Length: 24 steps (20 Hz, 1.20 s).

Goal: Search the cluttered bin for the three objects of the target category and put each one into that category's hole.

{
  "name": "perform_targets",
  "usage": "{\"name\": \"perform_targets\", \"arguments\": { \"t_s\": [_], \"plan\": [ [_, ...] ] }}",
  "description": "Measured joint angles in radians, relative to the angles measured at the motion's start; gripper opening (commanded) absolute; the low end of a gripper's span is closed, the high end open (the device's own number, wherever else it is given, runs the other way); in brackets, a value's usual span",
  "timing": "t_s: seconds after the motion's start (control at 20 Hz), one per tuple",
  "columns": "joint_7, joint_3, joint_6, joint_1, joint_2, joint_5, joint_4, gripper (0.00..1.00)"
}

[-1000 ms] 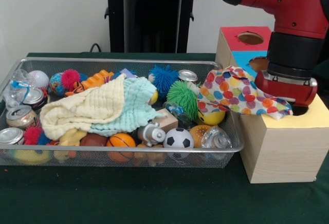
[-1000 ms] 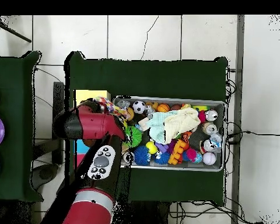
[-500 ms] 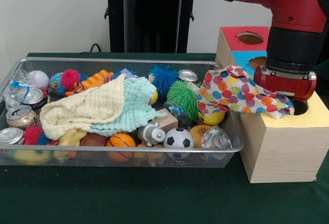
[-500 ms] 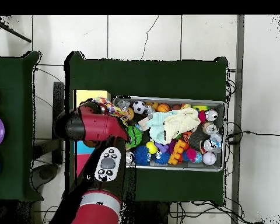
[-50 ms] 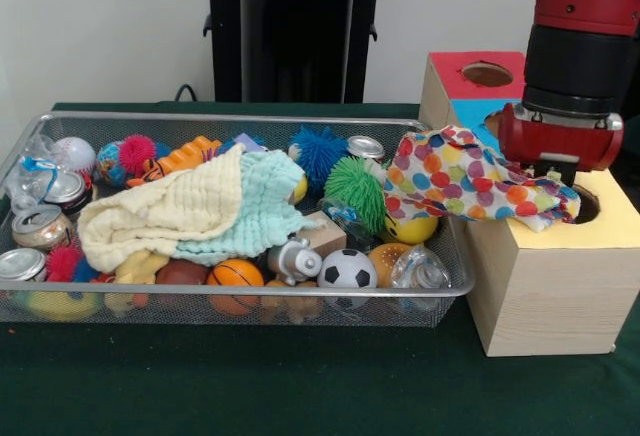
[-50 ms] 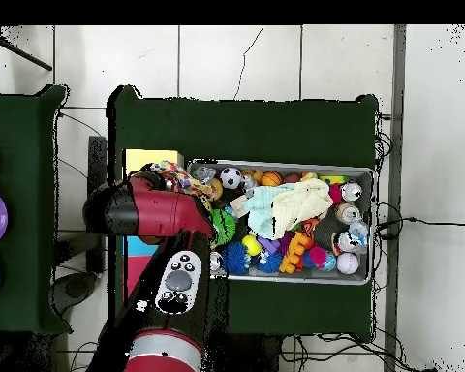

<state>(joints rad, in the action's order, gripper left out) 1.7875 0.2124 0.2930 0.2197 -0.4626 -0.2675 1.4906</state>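
My arm's wrist (image 5: pixel 560 136) has risen off the yellow hole (image 5: pixel 585 204) since a second ago, with the polka-dot cloth (image 5: pixel 470 178) draped from the wooden box (image 5: pixel 545 286) edge over the wire bin (image 5: pixel 230 308) rim, and I cannot tell the claw's state

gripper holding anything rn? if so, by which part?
Cannot tell. The gripper sits above the yellow hole with its fingers hidden. The polka-dot cloth drapes from the hole's edge to the bin rim.
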Motion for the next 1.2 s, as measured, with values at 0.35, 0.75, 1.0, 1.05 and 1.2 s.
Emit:
{"name": "perform_targets", "arguments": {
  "t_s": [0.35,0.75,1.0,1.05,1.2],
  "plan": [
    [0.000,-0.001,0.056,-0.005,-0.047,0.000,0.007,0.00],
    [0.000,-0.001,0.099,-0.011,-0.091,0.000,0.012,0.00],
    [0.000,-0.001,0.131,-0.010,-0.106,0.000,0.012,0.00],
    [0.000,-0.001,0.158,-0.010,-0.110,0.001,0.012,1.00],
    [0.000,-0.001,0.164,-0.010,-0.111,0.001,0.012,1.00]
  ]
}}
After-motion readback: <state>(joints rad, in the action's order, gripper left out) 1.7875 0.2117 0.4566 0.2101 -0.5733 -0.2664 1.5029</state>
